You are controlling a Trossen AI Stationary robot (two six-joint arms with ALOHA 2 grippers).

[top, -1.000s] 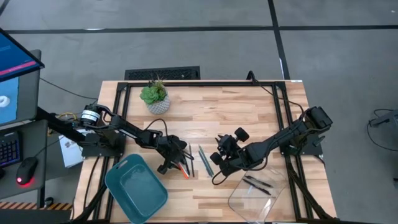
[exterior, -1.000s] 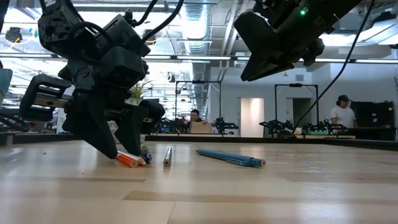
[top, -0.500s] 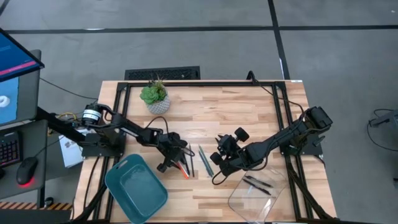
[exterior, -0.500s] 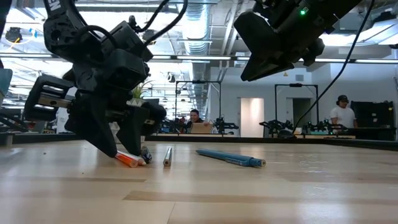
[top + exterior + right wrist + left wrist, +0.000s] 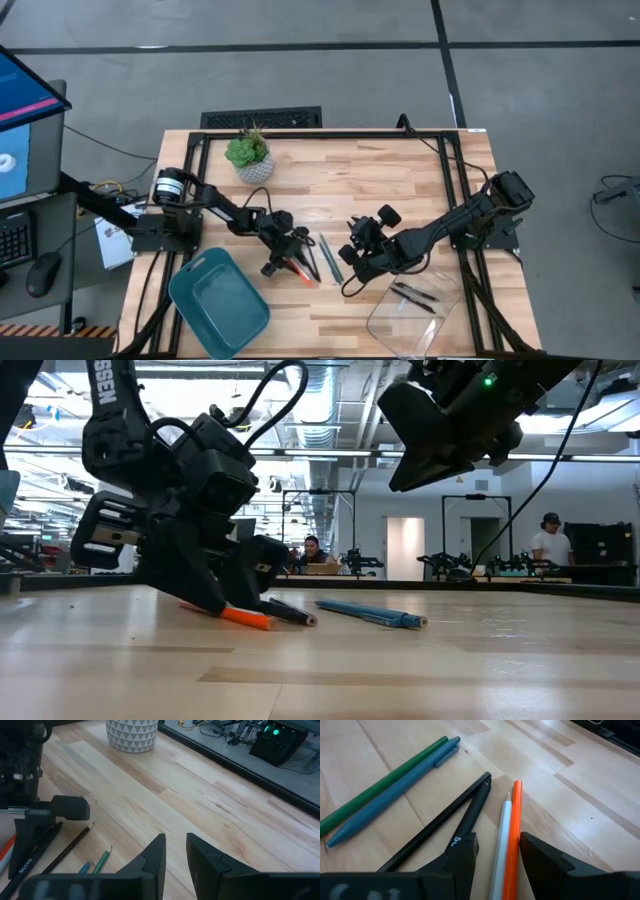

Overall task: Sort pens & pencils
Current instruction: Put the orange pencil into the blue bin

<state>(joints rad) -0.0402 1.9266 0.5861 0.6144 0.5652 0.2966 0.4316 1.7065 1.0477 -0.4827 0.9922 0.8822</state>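
The left pincer (image 5: 497, 851) stands released astride the orange pencil (image 5: 511, 840) on the table.

From the plant pot (image 5: 250, 166) toward the far right corner I see open table (image 5: 380, 165). Nearer, the left gripper (image 5: 290, 262), the pens (image 5: 330, 258) and the right gripper (image 5: 352, 262) block my way.

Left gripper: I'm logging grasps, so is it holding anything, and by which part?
Nothing is gripped yet. The left gripper is open, its fingers straddling the orange pencil and a silver stick, both lying flat on the table.
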